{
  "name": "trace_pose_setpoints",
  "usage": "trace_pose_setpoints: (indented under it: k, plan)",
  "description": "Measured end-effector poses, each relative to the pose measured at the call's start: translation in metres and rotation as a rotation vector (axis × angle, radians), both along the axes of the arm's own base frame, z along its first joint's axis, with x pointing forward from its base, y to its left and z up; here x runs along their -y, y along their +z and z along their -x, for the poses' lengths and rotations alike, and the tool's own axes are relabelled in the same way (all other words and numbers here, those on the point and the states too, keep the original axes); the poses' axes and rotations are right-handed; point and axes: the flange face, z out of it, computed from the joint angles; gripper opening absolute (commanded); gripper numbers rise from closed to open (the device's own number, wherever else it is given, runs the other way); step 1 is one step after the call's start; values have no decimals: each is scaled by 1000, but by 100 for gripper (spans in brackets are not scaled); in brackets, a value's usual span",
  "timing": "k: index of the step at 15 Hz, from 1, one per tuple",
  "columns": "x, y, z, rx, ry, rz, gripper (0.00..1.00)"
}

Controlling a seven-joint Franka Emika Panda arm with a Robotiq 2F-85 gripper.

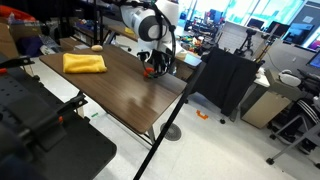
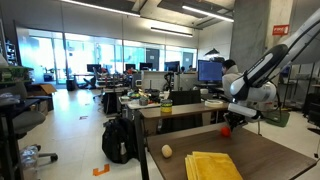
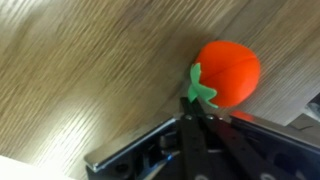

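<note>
A red toy tomato (image 3: 228, 70) with a green stalk (image 3: 200, 90) lies on the wooden table (image 3: 80, 70). In the wrist view my gripper (image 3: 192, 112) is shut, its two fingers pressed together, and their tips are right at the stalk beside the tomato. The stalk is pinched between the fingers. In both exterior views the gripper (image 1: 153, 60) (image 2: 241, 115) hangs low over the far end of the table, with the tomato (image 1: 148, 70) (image 2: 226, 129) just next to it.
A folded yellow cloth (image 1: 84, 62) (image 2: 213, 166) and a small tan object (image 1: 95, 47) (image 2: 167, 151) lie on the table. The table edge (image 1: 170, 105) is close to the tomato. A black partition (image 1: 225, 80), desks and office chairs stand beyond it.
</note>
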Motion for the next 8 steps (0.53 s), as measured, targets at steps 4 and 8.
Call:
trace_pose_setpoints:
  k: [4, 8]
  plan:
    - [53, 15, 18, 68, -109, 70, 0]
    - [77, 21, 30, 113, -205, 104, 0]
